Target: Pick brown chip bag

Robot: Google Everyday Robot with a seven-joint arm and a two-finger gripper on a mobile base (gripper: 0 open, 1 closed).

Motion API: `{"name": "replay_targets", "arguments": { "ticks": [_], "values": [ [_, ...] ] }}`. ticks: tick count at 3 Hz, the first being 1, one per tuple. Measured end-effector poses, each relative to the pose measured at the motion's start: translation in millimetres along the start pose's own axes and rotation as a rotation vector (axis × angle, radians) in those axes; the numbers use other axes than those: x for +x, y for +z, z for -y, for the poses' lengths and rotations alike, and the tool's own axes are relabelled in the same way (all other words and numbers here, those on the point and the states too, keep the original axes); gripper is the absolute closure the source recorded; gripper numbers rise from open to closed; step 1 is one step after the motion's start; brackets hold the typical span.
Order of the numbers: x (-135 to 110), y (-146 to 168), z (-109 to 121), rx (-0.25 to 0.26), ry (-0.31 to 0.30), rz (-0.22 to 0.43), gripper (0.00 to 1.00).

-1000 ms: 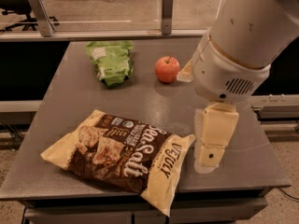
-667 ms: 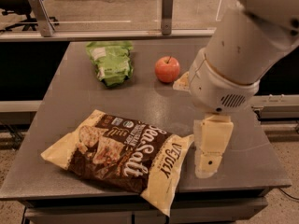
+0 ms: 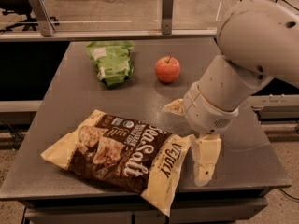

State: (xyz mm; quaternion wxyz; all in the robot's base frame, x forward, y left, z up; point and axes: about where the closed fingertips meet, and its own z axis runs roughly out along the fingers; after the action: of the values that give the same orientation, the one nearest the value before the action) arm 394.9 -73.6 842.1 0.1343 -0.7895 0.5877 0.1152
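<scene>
The brown chip bag lies flat on the grey table near its front edge. It has a dark brown middle, cream-yellow ends and white "Sea Salt" lettering. My gripper hangs from the big white arm just right of the bag's right end, close above the table near the front edge. One cream finger points down and another tip shows farther back. The gripper does not hold the bag.
A green bag lies at the back left of the table. A red apple stands at the back middle. A metal rail with posts runs behind the table. The table's front edge is just below the bag.
The arm and gripper have shifted a little lower and toward the table's front, staying just right of the bag. The bag, apple and green bag have not moved.
</scene>
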Motion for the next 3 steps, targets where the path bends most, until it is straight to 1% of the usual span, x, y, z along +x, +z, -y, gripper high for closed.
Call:
{"name": "replay_targets", "arguments": {
  "ticks": [1, 3],
  "values": [
    [-0.8, -1.0, 0.2, 0.002, -0.017, -0.003, 0.18],
    [-2.7, -2.6, -0.3, 0.007, -0.021, -0.006, 0.65]
  ]
}}
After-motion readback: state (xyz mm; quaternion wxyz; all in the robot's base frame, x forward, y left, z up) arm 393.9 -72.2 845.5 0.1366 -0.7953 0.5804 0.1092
